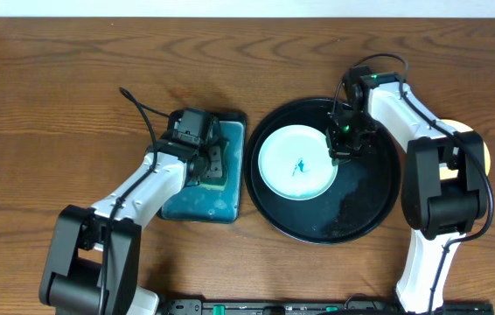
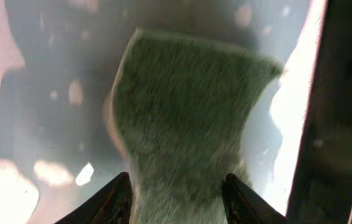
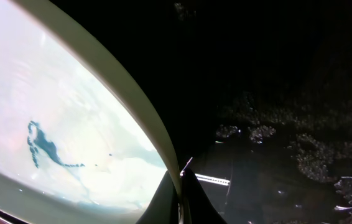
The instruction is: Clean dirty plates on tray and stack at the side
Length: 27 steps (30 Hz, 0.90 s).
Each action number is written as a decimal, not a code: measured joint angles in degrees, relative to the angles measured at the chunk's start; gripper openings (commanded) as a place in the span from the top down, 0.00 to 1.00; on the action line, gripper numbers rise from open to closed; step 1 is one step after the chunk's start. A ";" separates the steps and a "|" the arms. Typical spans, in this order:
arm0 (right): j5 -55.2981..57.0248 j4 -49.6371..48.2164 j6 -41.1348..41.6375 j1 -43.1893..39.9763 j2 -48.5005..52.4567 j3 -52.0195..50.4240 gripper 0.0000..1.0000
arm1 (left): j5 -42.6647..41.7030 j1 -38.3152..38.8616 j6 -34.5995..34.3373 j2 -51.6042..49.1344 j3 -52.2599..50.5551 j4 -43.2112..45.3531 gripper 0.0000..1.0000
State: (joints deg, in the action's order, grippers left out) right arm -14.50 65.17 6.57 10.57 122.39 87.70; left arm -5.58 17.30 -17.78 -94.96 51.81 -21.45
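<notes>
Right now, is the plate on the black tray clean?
No, the plate on the tray has a teal scribble in its middle.

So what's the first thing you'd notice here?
A pale plate with a teal scribble, sitting in the big black tray at the middle, its right rim pinched by the right claw. To the left, the left claw is part open over a green sponge in the teal sponge tray.
</notes>
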 measured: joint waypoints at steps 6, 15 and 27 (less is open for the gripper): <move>-0.04 -0.02 0.00 0.00 0.00 0.00 0.99 | 0.00 0.00 0.00 -2.38 0.00 2.38 0.52; -0.04 -0.02 0.00 0.00 0.00 0.00 0.99 | -1.18 0.37 -0.28 -4.37 0.28 3.80 0.92; -0.04 0.13 0.00 0.00 0.00 0.00 0.99 | 0.13 0.31 -0.44 -1.53 0.83 0.90 0.61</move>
State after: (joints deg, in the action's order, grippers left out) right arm -14.55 65.30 6.57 10.57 122.39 87.70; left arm -5.45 17.61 -18.22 -96.49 52.64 -20.56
